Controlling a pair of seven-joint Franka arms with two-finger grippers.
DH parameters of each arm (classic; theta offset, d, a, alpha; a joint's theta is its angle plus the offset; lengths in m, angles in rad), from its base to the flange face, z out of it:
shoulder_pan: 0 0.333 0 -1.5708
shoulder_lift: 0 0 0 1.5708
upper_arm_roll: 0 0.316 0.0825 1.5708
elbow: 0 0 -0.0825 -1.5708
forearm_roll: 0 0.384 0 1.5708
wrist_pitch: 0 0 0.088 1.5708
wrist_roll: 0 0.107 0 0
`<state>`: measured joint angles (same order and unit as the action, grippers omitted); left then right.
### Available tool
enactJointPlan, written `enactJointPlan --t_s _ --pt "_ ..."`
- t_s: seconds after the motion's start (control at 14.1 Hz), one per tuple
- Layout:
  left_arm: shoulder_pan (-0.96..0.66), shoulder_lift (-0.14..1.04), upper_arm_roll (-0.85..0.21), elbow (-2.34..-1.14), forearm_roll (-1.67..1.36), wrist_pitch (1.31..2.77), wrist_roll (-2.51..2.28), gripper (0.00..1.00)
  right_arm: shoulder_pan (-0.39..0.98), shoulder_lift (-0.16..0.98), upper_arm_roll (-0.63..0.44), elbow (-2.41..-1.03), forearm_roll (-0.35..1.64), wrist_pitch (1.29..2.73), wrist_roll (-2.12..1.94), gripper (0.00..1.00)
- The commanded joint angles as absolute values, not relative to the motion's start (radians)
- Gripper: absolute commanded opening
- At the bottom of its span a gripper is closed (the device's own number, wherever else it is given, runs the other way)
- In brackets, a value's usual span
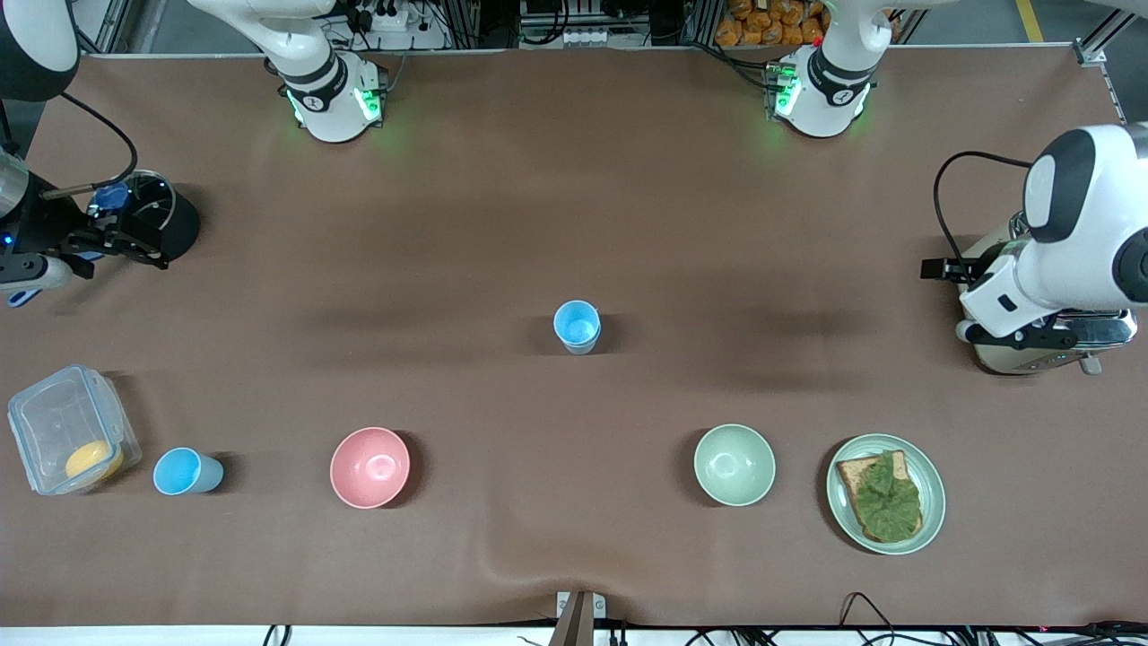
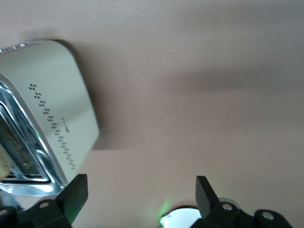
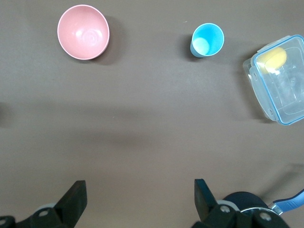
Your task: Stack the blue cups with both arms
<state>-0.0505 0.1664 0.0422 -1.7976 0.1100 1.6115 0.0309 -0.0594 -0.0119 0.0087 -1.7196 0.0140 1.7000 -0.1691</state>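
Single cup point(image 1: 577, 327) mid-table (bowls point(image 1: 369, 467) nearer camera)

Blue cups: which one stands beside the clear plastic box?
The blue cup between the clear box and the pink bowl; the other blue cup stands alone mid-table, farther from the front camera.

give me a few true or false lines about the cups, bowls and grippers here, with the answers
1. One blue cup stands near the middle of the table, farther from the front camera than both bowls. True.
2. The other blue cup sits inside the pink bowl. False: it stands on the table between the pink bowl and the clear container.
3. The left gripper is open and holds nothing, beside the toaster. True.
4. The right gripper is shut on a cup. False: it is open and empty.
5. The pale green bowl stands beside the plate with the bread. True.
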Motion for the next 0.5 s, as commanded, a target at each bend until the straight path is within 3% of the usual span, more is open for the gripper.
enactJointPlan --t_s 0.0,0.28,0.42 --pt "-0.051 -0.021 0.057 -1.925 0.048 1.683 -0.055 1.00 -0.080 -0.002 0.021 -1.698 0.026 1.686 -0.167 1.00" --pt "0.090 -0.040 -0.063 -1.789 -0.023 1.681 -0.077 1.00 -0.081 0.002 0.021 -1.698 0.026 1.686 -0.167 1.00" --pt "0.100 -0.037 -0.061 -1.724 -0.023 1.675 -0.014 1.00 -0.081 0.002 0.021 -1.700 0.026 1.684 -0.167 1.00"
